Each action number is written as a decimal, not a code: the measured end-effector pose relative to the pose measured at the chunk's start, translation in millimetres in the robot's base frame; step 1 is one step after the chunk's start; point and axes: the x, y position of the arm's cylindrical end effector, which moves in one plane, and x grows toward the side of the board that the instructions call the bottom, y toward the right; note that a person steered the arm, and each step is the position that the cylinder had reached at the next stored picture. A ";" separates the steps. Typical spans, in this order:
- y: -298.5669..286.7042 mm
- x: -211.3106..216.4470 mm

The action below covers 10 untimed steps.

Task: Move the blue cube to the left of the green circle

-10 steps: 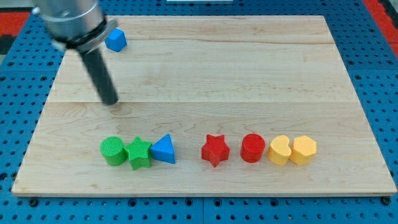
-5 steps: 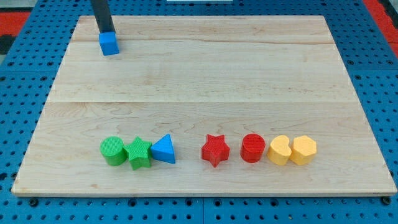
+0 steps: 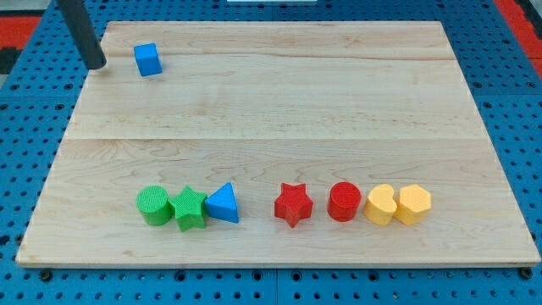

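The blue cube (image 3: 148,59) sits near the board's top left corner. My tip (image 3: 97,64) is at the board's left edge, a short way to the left of the cube and apart from it. The green circle (image 3: 153,206) lies near the bottom left, at the left end of a row of blocks, far below the cube.
The row along the bottom runs from left to right: a green star (image 3: 189,208) touching the circle, a blue triangle (image 3: 223,204), a red star (image 3: 293,204), a red circle (image 3: 345,202), a yellow heart (image 3: 380,204), a yellow hexagon (image 3: 413,204). A blue pegboard (image 3: 34,127) surrounds the wooden board.
My tip swung from the board's middle left up behind the blue cube, nudging it slightly left and down, then moved to the cube's left. The cube now rests still.
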 end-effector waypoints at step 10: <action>23.1 102.0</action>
